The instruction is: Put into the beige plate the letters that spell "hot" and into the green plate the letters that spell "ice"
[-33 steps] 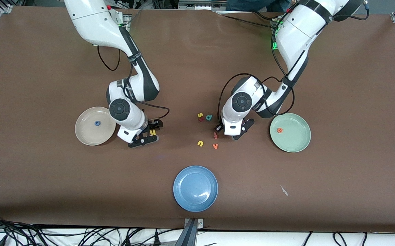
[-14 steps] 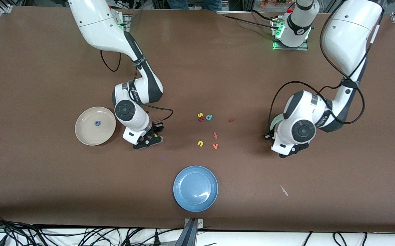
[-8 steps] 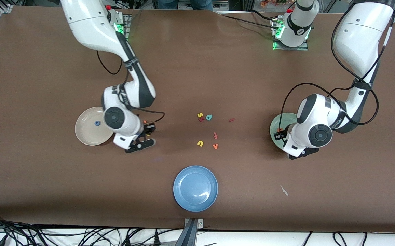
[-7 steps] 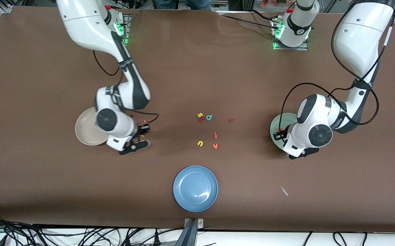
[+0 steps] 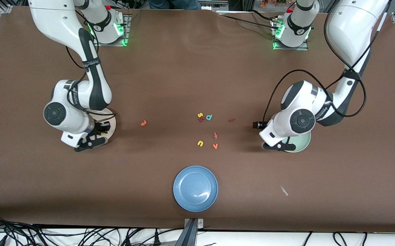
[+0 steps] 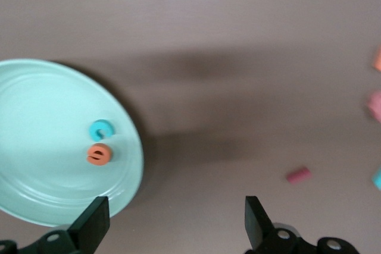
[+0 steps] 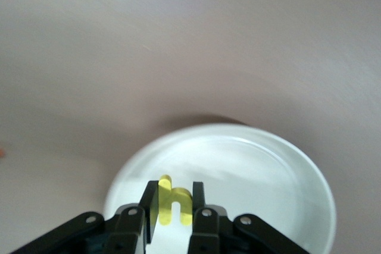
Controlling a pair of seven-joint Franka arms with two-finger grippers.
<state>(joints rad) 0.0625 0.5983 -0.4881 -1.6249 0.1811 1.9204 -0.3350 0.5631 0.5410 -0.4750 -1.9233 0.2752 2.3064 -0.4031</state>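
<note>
In the green plate (image 6: 36,165) lie the teal c (image 6: 101,129) and orange e (image 6: 99,154), the left gripper (image 6: 172,224) spread wide over its rim. Over the beige plate (image 7: 286,176), the right gripper (image 7: 174,203) pinches the yellow h (image 7: 172,206).

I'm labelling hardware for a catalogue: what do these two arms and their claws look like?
Both arms are glossy white with black joint bands, round black wrist caps and loose black cables. Green lights glow at their bases. The left claw and right claw have black fingers.

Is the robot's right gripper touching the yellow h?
Touching. The right wrist view shows the right gripper with its fingers pressed against both sides of the yellow h, holding it above the beige plate.
</note>
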